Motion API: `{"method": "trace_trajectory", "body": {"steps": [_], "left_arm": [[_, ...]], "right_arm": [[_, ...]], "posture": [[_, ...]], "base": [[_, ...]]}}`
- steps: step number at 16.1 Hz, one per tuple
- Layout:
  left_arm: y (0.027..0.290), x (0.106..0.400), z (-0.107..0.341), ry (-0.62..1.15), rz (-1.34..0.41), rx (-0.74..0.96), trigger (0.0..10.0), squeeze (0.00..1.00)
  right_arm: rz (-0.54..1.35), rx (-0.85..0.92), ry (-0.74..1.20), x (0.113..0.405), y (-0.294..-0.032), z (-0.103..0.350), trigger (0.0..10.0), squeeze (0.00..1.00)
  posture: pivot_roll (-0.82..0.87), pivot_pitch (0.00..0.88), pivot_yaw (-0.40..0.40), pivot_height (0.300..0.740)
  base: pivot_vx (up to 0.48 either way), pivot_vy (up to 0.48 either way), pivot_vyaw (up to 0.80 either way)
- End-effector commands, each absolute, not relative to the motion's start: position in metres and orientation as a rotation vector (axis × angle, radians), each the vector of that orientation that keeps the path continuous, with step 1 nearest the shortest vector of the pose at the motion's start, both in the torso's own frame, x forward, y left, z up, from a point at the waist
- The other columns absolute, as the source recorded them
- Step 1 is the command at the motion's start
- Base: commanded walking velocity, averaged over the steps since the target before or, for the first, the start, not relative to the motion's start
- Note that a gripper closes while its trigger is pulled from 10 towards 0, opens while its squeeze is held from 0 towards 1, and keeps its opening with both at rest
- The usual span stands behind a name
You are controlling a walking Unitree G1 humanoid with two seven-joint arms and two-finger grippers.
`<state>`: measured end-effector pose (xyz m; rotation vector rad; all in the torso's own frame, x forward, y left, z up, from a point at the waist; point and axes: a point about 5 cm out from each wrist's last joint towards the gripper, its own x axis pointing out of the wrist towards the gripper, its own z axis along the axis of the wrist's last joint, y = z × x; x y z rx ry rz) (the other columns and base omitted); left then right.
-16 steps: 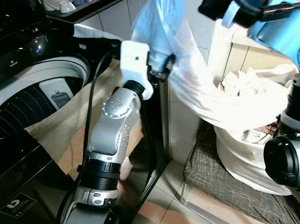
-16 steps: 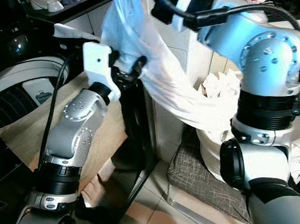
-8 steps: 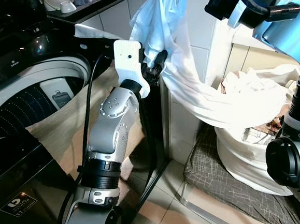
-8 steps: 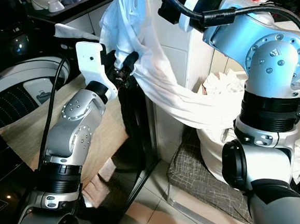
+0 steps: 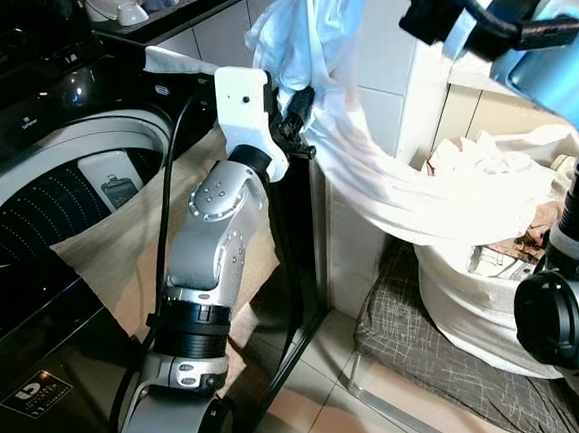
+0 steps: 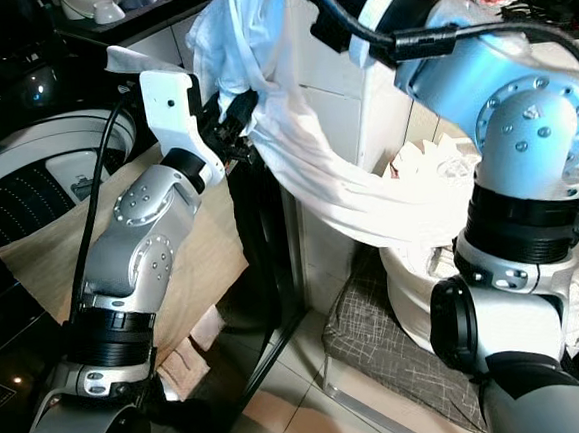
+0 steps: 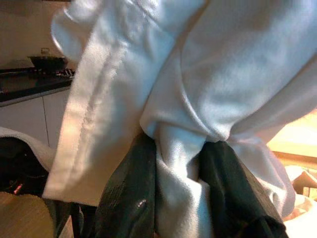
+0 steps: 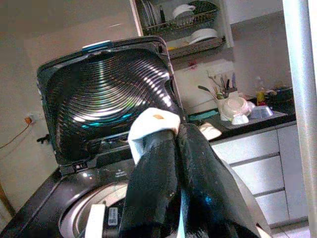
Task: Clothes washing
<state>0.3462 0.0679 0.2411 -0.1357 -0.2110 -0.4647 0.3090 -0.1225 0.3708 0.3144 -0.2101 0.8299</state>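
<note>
Both grippers are holding a white garment [image 5: 407, 182] stretched from the laundry bag [image 5: 487, 301] toward the washing machine [image 5: 62, 194]; left gripper [image 7: 178, 198] and right gripper [image 8: 171, 168] fingers are clenching its cloth.

White square wall tiles [image 5: 388, 68] rose at upper centre; pale glossy floor tiles [image 5: 325, 414] lay below; a black tabletop [image 5: 168, 10] crossed the upper left.
</note>
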Motion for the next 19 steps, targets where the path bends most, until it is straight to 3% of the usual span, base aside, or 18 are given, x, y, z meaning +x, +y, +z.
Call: {"method": "trace_trajectory", "body": {"steps": [1,2,3,6,7,12,13,14,15,19], "left_arm": [[0.076,0.35,0.25,-0.236,-0.431,-0.124,0.0,0.0],[0.077,0.351,0.251,-0.239,-0.425,-0.121,0.0,0.0],[0.086,0.355,0.259,-0.259,-0.39,-0.109,0.0,0.0],[0.104,0.363,0.28,-0.313,-0.331,-0.092,0.0,0.0],[0.108,0.367,0.29,-0.334,-0.327,-0.069,0.0,0.0],[0.133,0.38,0.329,-0.424,-0.251,0.019,0.0,0.0],[0.147,0.387,0.351,-0.471,-0.187,0.078,0.0,0.0],[0.164,0.392,0.38,-0.532,-0.089,0.175,0.0,0.0],[0.164,0.392,0.38,-0.532,-0.089,0.175,0.0,0.0],[0.213,0.37,0.473,-0.727,0.456,0.812,0.0,0.0]], "right_arm": [[0.826,0.303,-0.22,0.304,-0.124,0.372,9.5,0.0],[0.817,0.299,-0.212,0.304,-0.125,0.371,9.5,0.0],[0.817,0.287,-0.187,0.301,-0.131,0.361,10.0,1.0],[0.834,0.266,-0.112,0.291,-0.143,0.334,10.0,1.0],[0.814,0.25,-0.043,0.288,-0.158,0.311,10.0,1.0],[0.618,0.174,0.052,0.276,-0.198,0.283,10.0,1.0],[0.59,0.136,0.05,0.273,-0.203,0.282,10.0,0.08],[0.61,0.12,0.039,0.269,-0.202,0.282,10.0,0.0],[0.61,0.12,0.039,0.269,-0.202,0.282,10.0,0.0],[0.652,0.089,0.016,0.264,-0.193,0.283,10.0,0.0]], "posture": [[-0.09,0.0,0.084,0.74],[-0.09,0.0,0.084,0.74],[-0.08,0.0,0.083,0.74],[-0.08,0.0,0.091,0.74],[-0.08,0.0,0.095,0.74],[-0.08,0.0,0.112,0.74],[-0.08,0.0,0.117,0.74],[-0.08,0.0,0.117,0.74],[-0.08,0.0,0.117,0.74],[-0.08,0.0,0.126,0.74]], "base": [[0.0,0.0,0.0],[0.0,0.0,0.0],[0.0,0.0,0.0],[0.0,0.0,0.0],[0.0,0.0,0.0],[0.0,0.0,0.0],[0.0,0.0,0.0],[0.0,0.0,0.0],[0.0,0.0,0.0],[0.0,0.0,0.0]]}}
